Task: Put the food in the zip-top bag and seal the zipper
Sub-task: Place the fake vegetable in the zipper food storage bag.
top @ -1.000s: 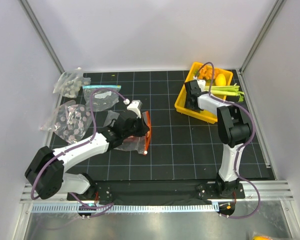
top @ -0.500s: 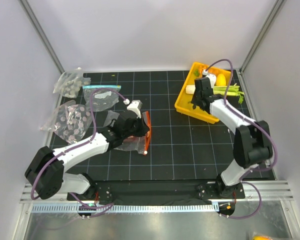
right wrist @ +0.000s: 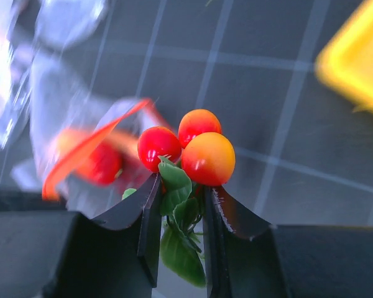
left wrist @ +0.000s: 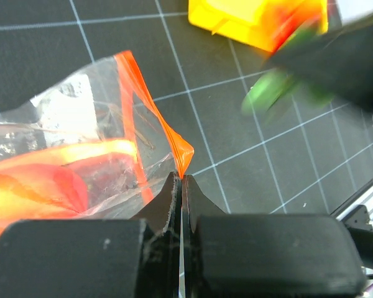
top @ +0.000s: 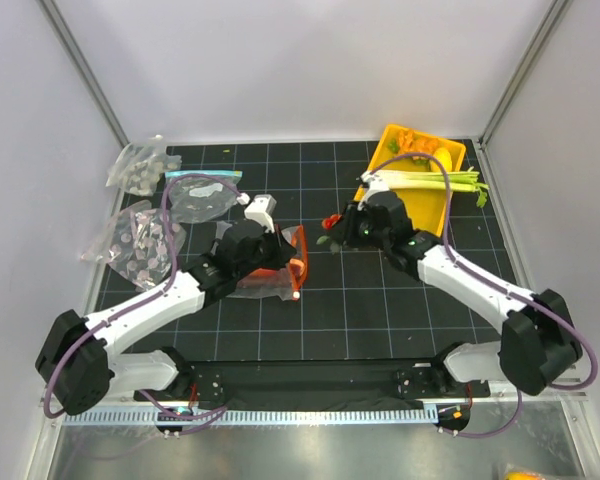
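Top external view, from the left: two dotted bags (top: 140, 240) and a blue-strip bag (top: 202, 195) lie on the mat's (top: 380, 310) left side. Near the middle, the left gripper (top: 288, 258) has its jaws pressed together on the zipper (top: 298, 250) of the bag (top: 265, 285), lifting that edge; the rest of the bag rests on the mat. The left wrist view shows red-orange food (left wrist: 50, 180) already inside.

Just right of the zipper, apart from it, the right gripper (top: 342, 228) pinches a tomato cluster (top: 330, 221). The right wrist view shows its jaws closed on the green leaves (right wrist: 177, 186), the tomatoes sticking out past the fingertips.

A yellow tray (top: 458, 150) at the far right holds green stalks (top: 450, 181).
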`<state>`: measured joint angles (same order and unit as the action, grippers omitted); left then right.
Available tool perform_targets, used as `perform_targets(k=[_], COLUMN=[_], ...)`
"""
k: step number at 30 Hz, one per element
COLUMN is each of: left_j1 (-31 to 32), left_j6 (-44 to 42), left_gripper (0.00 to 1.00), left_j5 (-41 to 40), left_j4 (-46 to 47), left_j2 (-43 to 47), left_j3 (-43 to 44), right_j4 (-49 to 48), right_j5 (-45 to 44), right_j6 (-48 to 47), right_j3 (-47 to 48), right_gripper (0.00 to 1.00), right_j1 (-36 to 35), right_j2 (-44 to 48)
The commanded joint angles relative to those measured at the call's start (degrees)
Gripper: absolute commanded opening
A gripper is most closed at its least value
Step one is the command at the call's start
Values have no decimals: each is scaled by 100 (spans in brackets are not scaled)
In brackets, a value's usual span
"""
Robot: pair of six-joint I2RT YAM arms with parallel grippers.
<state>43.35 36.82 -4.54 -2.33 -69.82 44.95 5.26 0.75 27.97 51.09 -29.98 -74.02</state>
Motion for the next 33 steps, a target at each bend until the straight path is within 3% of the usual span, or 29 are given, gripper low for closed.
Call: perform_targets(k=[1, 4, 12, 16, 23, 28, 33], left_j1=[-20, -29, -29, -20, -29, -29, -29], left_j6=[-113, -113, -105, 18, 598, 713, 757], left_gripper=[0, 0, 0, 0, 0, 0, 0], left_j5=[-135, -188, -48, 346, 2272, 2396, 2343], left_j4=[110, 57, -101, 21, 1092, 1261, 1375], left_j2=[232, 276, 689, 935, 698, 803, 874], left_j3=[67, 58, 93, -12, -83, -188, -267], right_j4=[-762, -1051, -1800, -2316, -3661, -4095, -4243], right_j5=[986, 1523, 2385, 2289, 1649, 1077, 734], right_j6=[130, 279, 456, 385, 341, 192, 192], right_j3=[-47, 50, 208, 103, -695, -1189, -1224], right_gripper=[11, 11, 11, 11, 11, 21, 21], right_j1=[-271, -473, -921, -1264, -1608, -1818, -1968], right_j2=[-340, -1007, -1598, -1616, -1081, -675, -912])
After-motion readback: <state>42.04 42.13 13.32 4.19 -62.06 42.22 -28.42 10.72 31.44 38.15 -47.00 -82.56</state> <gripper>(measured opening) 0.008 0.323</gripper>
